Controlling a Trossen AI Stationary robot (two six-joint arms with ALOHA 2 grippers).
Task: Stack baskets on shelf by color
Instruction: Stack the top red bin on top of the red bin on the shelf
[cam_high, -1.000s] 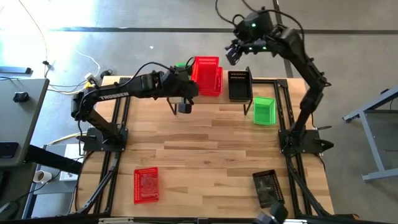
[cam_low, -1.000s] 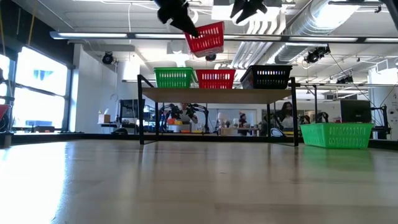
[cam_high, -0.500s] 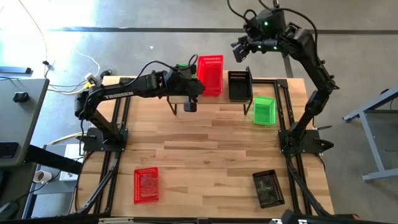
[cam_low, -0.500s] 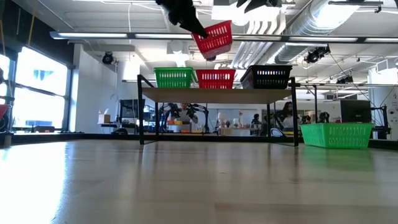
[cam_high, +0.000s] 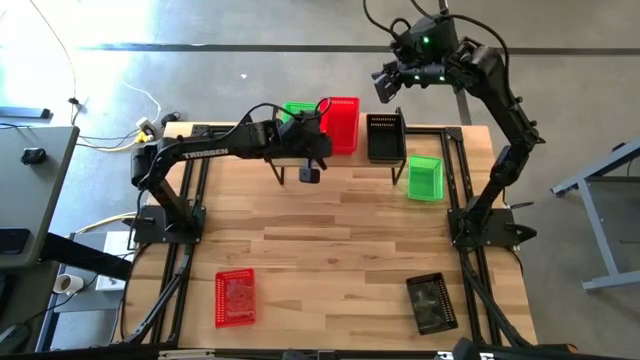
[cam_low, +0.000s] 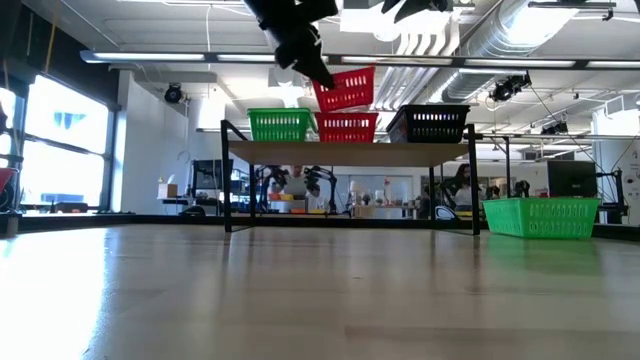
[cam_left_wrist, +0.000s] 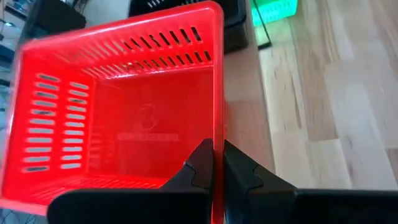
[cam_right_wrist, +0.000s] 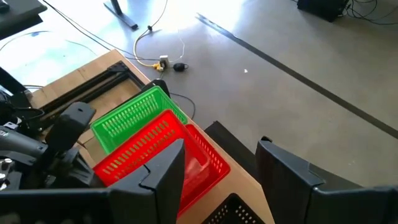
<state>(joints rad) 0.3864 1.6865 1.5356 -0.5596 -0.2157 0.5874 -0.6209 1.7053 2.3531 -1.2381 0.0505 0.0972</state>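
the left gripper (cam_left_wrist: 217, 163) has its fingers pinched on the rim of a red basket (cam_low: 347, 88), tilted just above the red one (cam_low: 346, 127) on the shelf (cam_low: 350, 152), seemingly not touching. right gripper (cam_right_wrist: 221, 165) fingers spread, empty, above the shelf's far side.

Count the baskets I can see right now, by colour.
Red: 3 - held red basket, shelf red basket, table red basket
Green: 2 - shelf green basket, table green basket
Black: 2 - shelf black basket, table black basket
Total: 7 visible; any nested inside others cannot be told.
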